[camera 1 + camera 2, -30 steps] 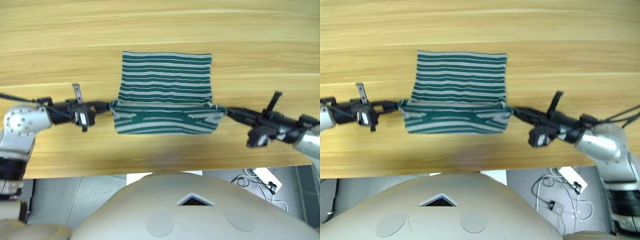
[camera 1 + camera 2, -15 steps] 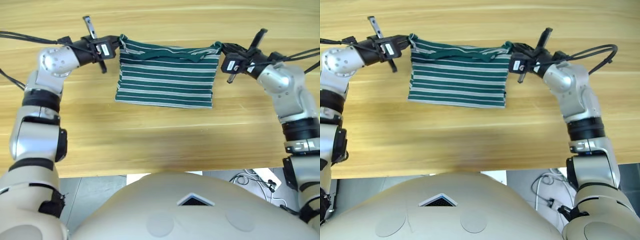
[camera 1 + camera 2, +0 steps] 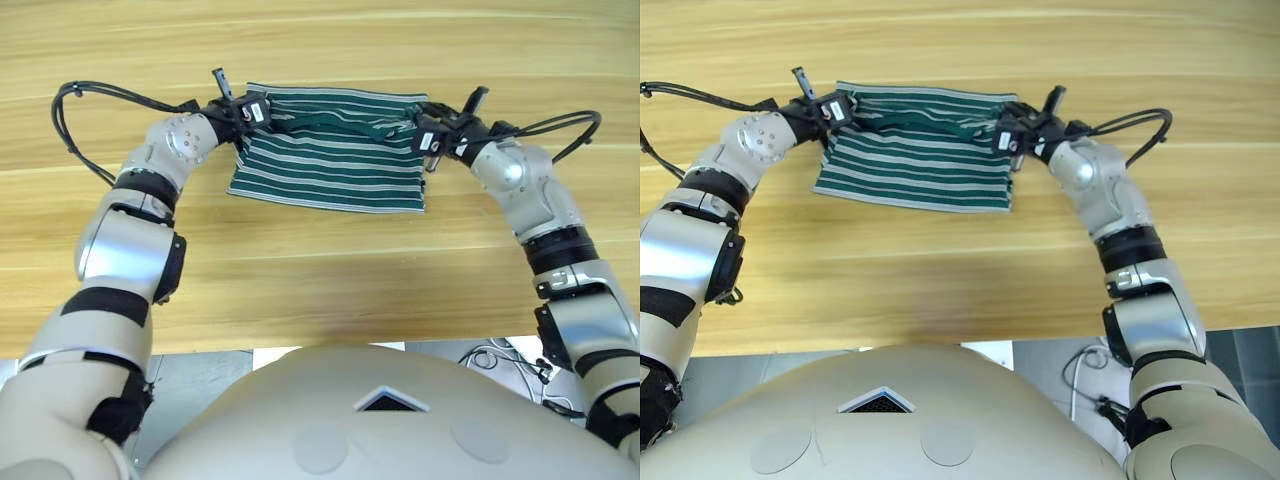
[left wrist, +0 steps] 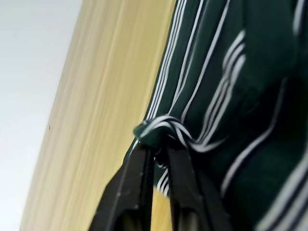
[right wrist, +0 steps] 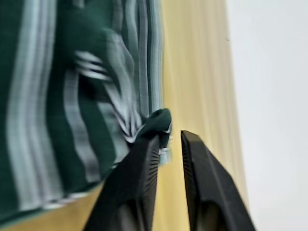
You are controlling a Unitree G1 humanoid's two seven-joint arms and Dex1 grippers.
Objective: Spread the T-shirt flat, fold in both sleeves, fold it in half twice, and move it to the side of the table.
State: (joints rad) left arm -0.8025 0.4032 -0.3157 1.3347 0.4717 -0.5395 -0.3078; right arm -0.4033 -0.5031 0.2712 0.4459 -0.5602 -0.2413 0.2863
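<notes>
Left gripper (image 4: 158, 145): jaws pressed together, pinching a bunched corner of the shirt (image 3: 325, 160). Right gripper (image 5: 169, 136): jaws slightly parted, table showing between them, with the opposite shirt corner resting against one fingertip; it is judged to be released or close to it. Both grippers sit at the far corners of the shirt, left at the left corner and right at the right. The shirt lies folded on the table (image 3: 320, 280), well back from the near edge. It extends from the jaws toward the robot, and its long axis runs left to right between the grippers. Each arm is equally near its own corner. The first half fold appears laid, so letting go and regripping for the second fold is judged next. Cables (image 3: 130, 92) loop off both forearms and are the only likely snag.
</notes>
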